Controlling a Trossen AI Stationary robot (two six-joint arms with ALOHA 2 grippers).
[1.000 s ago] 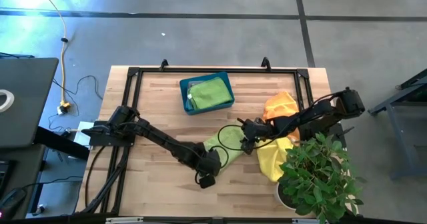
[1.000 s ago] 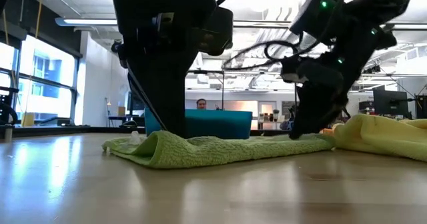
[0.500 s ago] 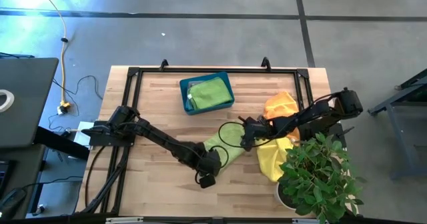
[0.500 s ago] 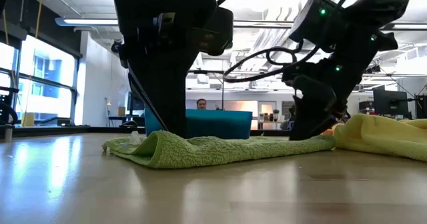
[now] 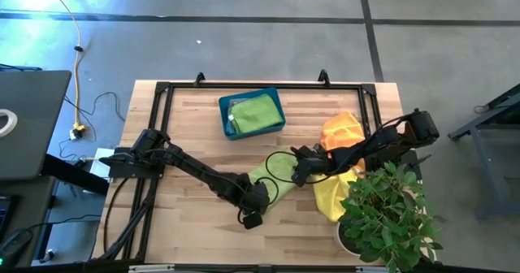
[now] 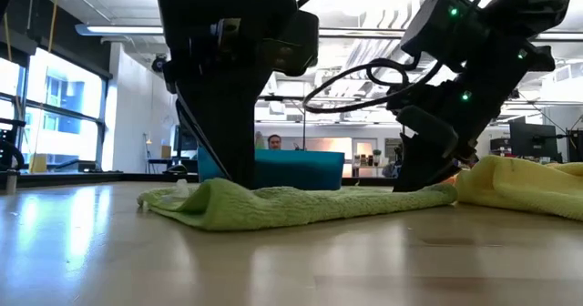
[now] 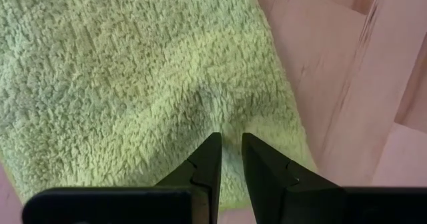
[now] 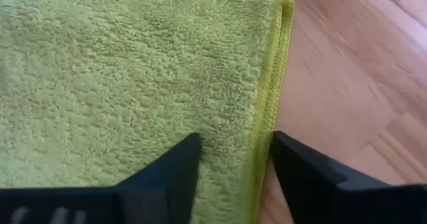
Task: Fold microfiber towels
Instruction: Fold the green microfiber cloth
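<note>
i work on the lime green towel (image 5: 272,174) near the middle of the table (image 5: 187,119), between my two arms. in the low view it lies flat with one end already rolled up into a soft hump.

the left gripper (image 7: 227,151) is down on this towel at its near end. its fingers are almost closed, with only a thin gap, and a small pinch of the pile is between the tips. i judge this hold as weak: if i lift now, the cloth can slip out, or only the top layer comes up and the fold opens.

the right gripper (image 8: 230,154) is at the other end, low over the hemmed edge. its fingers are apart, one over the cloth and one over the hem next to the bare wood, and they hold nothing. if i close it here, the outer finger can miss the hem and scrape the wood.

the yellow towel (image 5: 331,193) and the orange towel (image 5: 341,130) lie just beside the right arm, so a wide move can drag them. the potted plant (image 5: 388,214) is also near this arm, and its leaves can catch the arm. one more green towel (image 5: 253,113) lies in the teal bin (image 5: 224,119), well apart from both grippers.
</note>
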